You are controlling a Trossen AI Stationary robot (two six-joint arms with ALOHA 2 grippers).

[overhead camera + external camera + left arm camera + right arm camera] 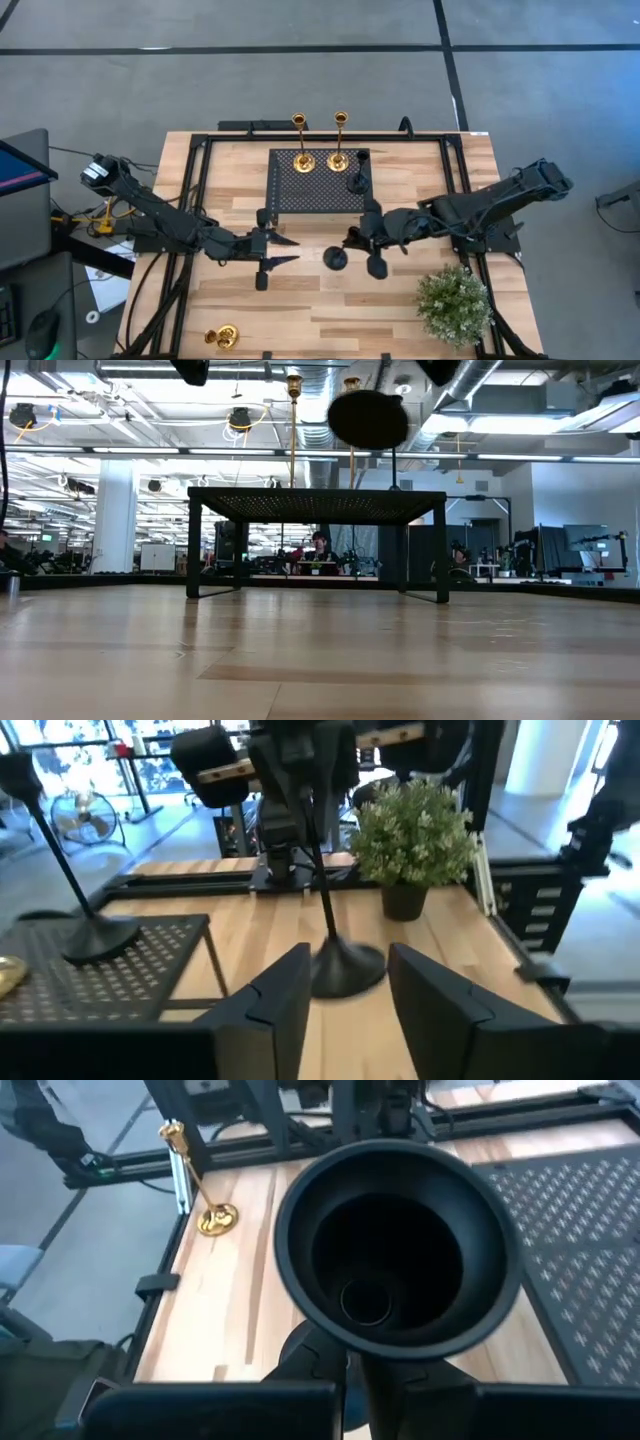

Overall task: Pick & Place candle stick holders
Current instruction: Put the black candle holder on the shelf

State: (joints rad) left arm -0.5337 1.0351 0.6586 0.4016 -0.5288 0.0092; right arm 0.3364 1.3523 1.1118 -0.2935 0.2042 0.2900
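Note:
My right gripper (356, 238) is shut on a tall matte black candle stick holder (337, 259), near the table's middle, just near of the black perforated stand (318, 185). My left gripper (288, 250) is open and empty, level, to the left of that holder; its fingers frame the holder's round base (345, 968) from a distance. Two tall gold holders (301, 158) (338, 156) and a second black holder (357, 181) stand on their bases on the stand. A tall gold holder (222, 336) stands on the table at the near left. My right gripper pinches the black holder's thin stem (320, 870) between its two fingers, coming from the table's right side and from above. The holder hangs a little tilted, lifted clear; its base (368, 418) floats high above the tabletop. Its round flared end (395, 1245) fills the right wrist view.
A small green bushy plant (455, 305) in a dark pot stands at the near right, close to my right arm. A black metal frame (195, 200) runs along the table's edges. Bare wood lies near of both grippers.

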